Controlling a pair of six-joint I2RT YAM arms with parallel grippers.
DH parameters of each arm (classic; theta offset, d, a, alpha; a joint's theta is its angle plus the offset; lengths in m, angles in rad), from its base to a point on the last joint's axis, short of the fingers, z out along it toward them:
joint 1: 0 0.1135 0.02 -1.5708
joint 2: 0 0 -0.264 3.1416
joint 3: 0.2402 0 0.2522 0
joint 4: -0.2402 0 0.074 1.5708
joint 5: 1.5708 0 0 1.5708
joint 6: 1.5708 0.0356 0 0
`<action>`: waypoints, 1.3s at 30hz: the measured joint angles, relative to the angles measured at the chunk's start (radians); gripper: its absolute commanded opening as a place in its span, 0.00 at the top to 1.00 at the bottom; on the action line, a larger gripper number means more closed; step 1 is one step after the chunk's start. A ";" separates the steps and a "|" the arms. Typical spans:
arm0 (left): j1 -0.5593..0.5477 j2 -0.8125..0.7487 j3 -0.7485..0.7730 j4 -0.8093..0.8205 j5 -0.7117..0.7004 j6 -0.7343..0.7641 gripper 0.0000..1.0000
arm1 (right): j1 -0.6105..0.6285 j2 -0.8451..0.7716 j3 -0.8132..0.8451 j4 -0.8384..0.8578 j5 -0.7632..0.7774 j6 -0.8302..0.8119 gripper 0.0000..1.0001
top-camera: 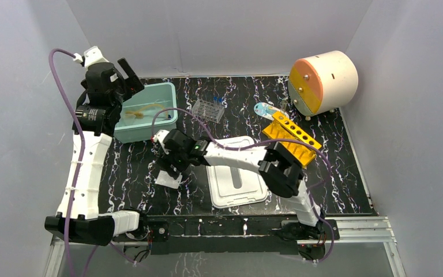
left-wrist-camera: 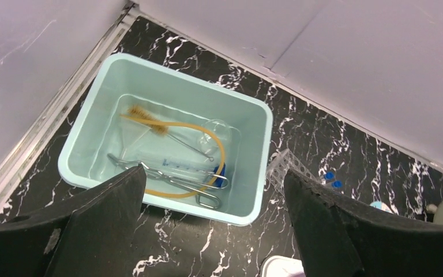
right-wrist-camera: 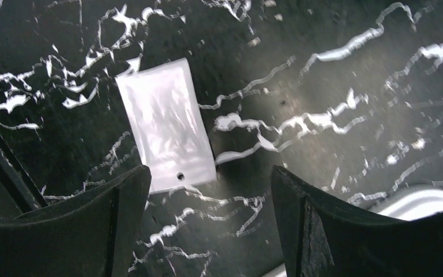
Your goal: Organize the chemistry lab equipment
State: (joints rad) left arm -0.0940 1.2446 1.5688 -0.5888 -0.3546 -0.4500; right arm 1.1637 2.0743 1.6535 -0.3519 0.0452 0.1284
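Black white-veined table [top-camera: 349, 173], grey walls [top-camera: 219, 34] around. Left fingers [left-wrist-camera: 107, 216] apart above teal bin [left-wrist-camera: 150, 75]; right fingers [right-wrist-camera: 112, 222] apart over white packet [right-wrist-camera: 167, 135] near bin.

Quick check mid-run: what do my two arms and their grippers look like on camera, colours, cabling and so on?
The left arm and right arm both have white link shells with black joint housings. A loose purple cable runs along each one. The left gripper and right gripper each have two broad, matt black fingers with rounded tips. No markings are legible.
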 measured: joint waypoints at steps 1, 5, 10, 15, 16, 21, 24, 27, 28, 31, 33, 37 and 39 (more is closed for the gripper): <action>-0.014 -0.005 0.005 0.006 -0.002 0.019 0.09 | 0.006 0.027 0.035 -0.010 -0.007 -0.005 0.16; -0.066 -0.023 0.014 0.013 -0.033 0.075 0.06 | 0.017 0.158 0.209 -0.071 -0.027 -0.012 0.17; -0.116 -0.024 0.016 0.013 -0.100 0.100 0.05 | 0.022 0.250 0.294 -0.142 -0.030 -0.028 0.20; -0.142 -0.023 0.016 0.014 -0.129 0.102 0.05 | 0.038 0.299 0.356 -0.203 -0.029 -0.047 0.31; -0.145 -0.023 0.016 0.014 -0.131 0.102 0.04 | 0.042 0.306 0.366 -0.213 -0.030 -0.051 0.35; -0.148 -0.023 0.016 0.020 -0.148 0.098 0.04 | 0.048 0.326 0.399 -0.250 -0.021 -0.064 0.57; -0.148 -0.023 0.016 0.021 -0.155 0.094 0.04 | 0.047 0.328 0.402 -0.255 -0.018 -0.065 0.67; -0.148 -0.023 0.016 0.021 -0.158 0.090 0.04 | 0.043 0.328 0.402 -0.256 -0.008 -0.061 0.75; -0.148 -0.023 0.016 0.021 -0.157 0.089 0.04 | 0.043 0.328 0.401 -0.256 0.000 -0.060 0.78; -0.148 -0.023 0.016 0.021 -0.154 0.082 0.04 | 0.043 0.328 0.398 -0.251 0.012 -0.055 0.88; -0.148 -0.023 0.015 0.021 -0.151 0.075 0.04 | 0.043 0.323 0.387 -0.241 0.021 -0.052 0.97; -0.148 -0.023 0.005 0.024 -0.138 0.063 0.04 | 0.043 0.292 0.330 -0.202 0.040 -0.041 1.00; -0.148 -0.024 -0.010 0.027 -0.127 0.051 0.04 | 0.040 0.267 0.285 -0.181 0.050 -0.028 1.00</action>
State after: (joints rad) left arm -0.2417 1.2209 1.5585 -0.5613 -0.4816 -0.3985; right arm 1.2041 2.3413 1.9381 -0.5331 0.0956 0.1001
